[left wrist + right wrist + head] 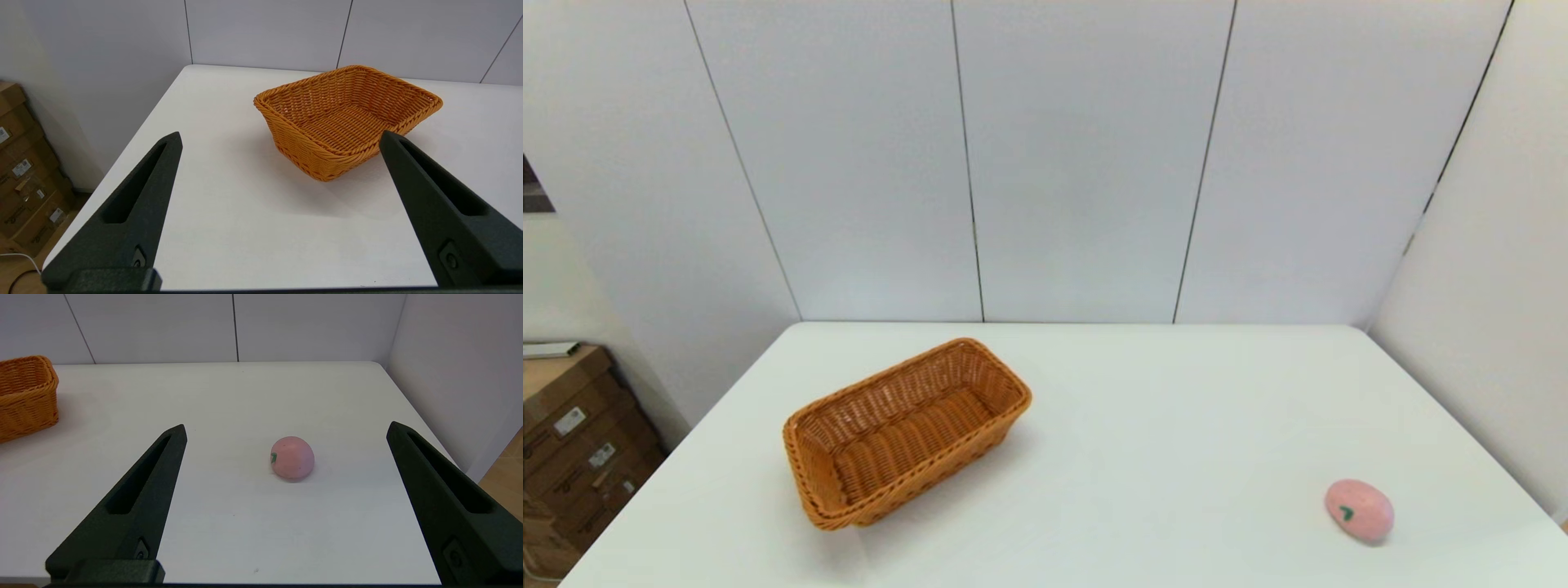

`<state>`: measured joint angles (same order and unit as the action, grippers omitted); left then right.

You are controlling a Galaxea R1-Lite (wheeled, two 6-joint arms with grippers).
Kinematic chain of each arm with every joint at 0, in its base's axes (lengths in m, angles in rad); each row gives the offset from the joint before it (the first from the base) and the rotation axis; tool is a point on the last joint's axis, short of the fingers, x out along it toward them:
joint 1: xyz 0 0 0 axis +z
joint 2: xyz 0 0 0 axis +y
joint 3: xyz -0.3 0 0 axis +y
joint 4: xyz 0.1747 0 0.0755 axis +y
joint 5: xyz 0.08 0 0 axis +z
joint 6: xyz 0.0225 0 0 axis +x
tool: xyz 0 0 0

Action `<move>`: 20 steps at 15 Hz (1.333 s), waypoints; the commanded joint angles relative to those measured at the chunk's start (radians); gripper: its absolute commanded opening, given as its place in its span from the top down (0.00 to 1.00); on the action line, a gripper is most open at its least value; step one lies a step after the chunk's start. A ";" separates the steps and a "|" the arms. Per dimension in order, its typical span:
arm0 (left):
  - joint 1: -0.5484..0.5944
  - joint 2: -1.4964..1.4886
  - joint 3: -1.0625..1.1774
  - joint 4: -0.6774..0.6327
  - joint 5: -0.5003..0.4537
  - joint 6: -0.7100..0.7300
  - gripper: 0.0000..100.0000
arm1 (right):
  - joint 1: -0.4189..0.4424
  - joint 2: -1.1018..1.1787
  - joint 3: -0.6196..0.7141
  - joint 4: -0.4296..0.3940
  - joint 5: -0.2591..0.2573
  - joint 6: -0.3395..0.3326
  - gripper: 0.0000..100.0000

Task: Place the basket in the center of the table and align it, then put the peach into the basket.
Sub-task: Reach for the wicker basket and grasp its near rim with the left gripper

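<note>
Basket point(347, 118) ahead of left hand point(280, 139), fingers apart: light, stiff wicker; pinch rim. Peach point(292, 457) before spread right hand point(286, 428), on bench point(1176, 425).

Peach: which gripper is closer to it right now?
Right. The right gripper is open and faces the peach, which lies on the table just ahead of its fingers. The left gripper, also open, faces the basket at the far side from the peach.

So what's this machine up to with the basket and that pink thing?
Nothing is being held yet. The basket sits empty and skewed on the left part of the table; the peach lies far to the right. The left gripper is open facing the basket, and the right gripper is open facing the peach.
</note>
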<state>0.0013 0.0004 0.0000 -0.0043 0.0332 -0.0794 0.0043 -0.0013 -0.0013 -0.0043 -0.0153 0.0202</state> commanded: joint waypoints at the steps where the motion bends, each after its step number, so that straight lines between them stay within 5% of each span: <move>1: 0.000 -0.002 0.000 -0.002 0.001 -0.002 0.00 | 0.000 0.001 0.000 0.000 0.000 0.000 0.00; 7: 0.000 0.004 -0.094 0.009 0.019 -0.016 0.00 | 0.000 0.001 0.001 0.000 0.000 0.000 0.00; 10: 0.000 0.451 -0.419 0.112 -0.007 -0.353 0.00 | 0.000 0.001 0.001 0.000 0.000 0.000 0.00; 16: -0.010 1.348 -0.597 0.150 -0.093 -0.540 0.00 | 0.000 0.001 0.001 0.000 0.000 0.000 0.00; 20: -0.184 1.504 -0.603 0.148 -0.096 -0.683 0.00 | 0.000 0.001 0.001 0.000 0.000 0.000 0.00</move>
<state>-0.0460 1.1613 -0.5315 0.1306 -0.0432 -0.5894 0.0043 -0.0013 -0.0004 -0.0038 -0.0153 0.0196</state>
